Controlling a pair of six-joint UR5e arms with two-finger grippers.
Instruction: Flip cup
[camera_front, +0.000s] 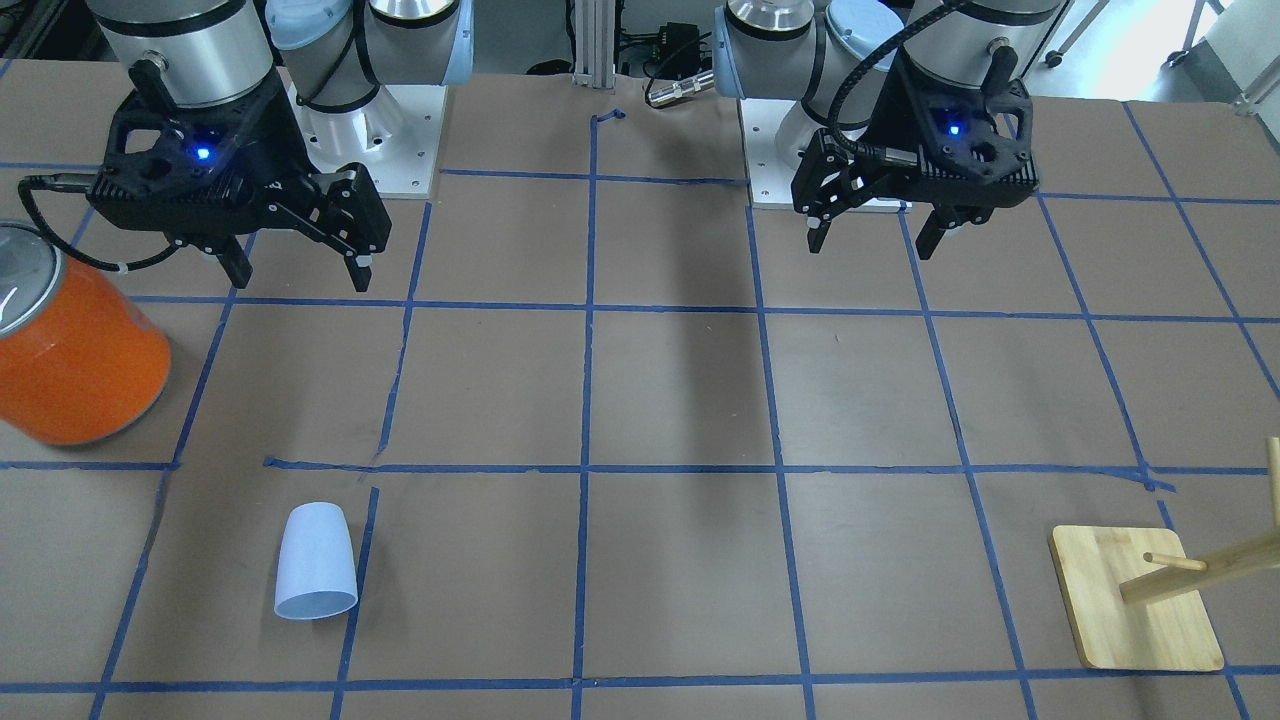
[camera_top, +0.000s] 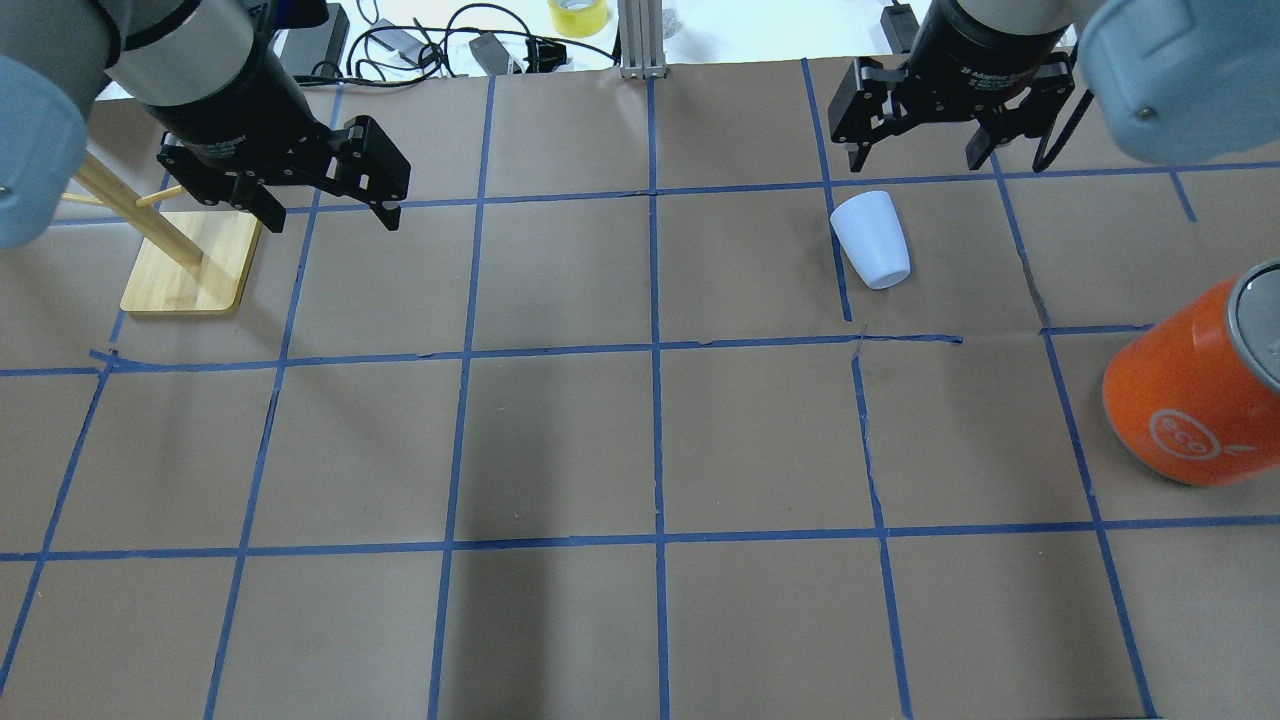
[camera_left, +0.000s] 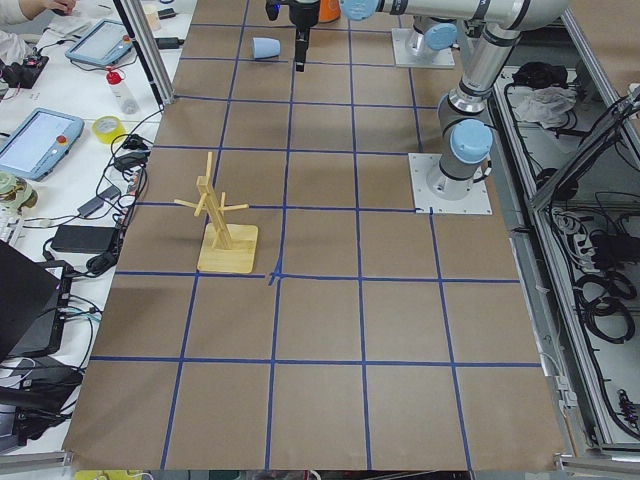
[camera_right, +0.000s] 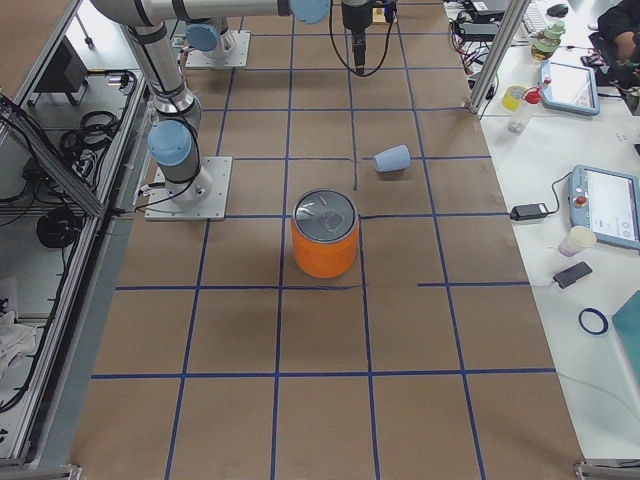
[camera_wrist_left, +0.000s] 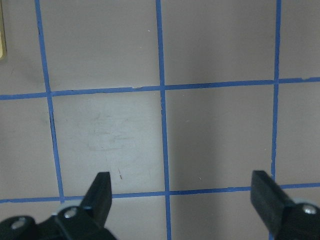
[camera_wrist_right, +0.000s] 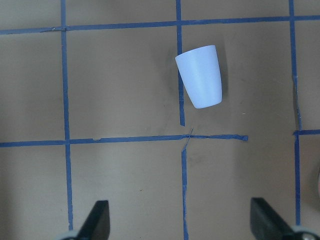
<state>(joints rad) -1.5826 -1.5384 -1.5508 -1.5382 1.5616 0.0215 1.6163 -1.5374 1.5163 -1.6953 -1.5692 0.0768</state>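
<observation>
The cup (camera_front: 316, 563) is a small pale blue-white tumbler lying on its side on the brown table, wide rim pointing away from the robot. It also shows in the overhead view (camera_top: 870, 240), the right wrist view (camera_wrist_right: 200, 77) and the exterior right view (camera_right: 392, 159). My right gripper (camera_front: 300, 282) is open and empty. It hovers above the table, on the robot's side of the cup; the cup lies ahead of its fingertips (camera_wrist_right: 97, 220). My left gripper (camera_front: 870, 247) is open and empty over bare table (camera_wrist_left: 182, 197), far from the cup.
A large orange canister (camera_front: 80, 350) with a silver top stands at the robot's right of the cup (camera_top: 1190, 400). A wooden peg stand (camera_top: 190, 260) on a square base sits by the left gripper (camera_front: 1135, 600). Blue tape lines grid the table.
</observation>
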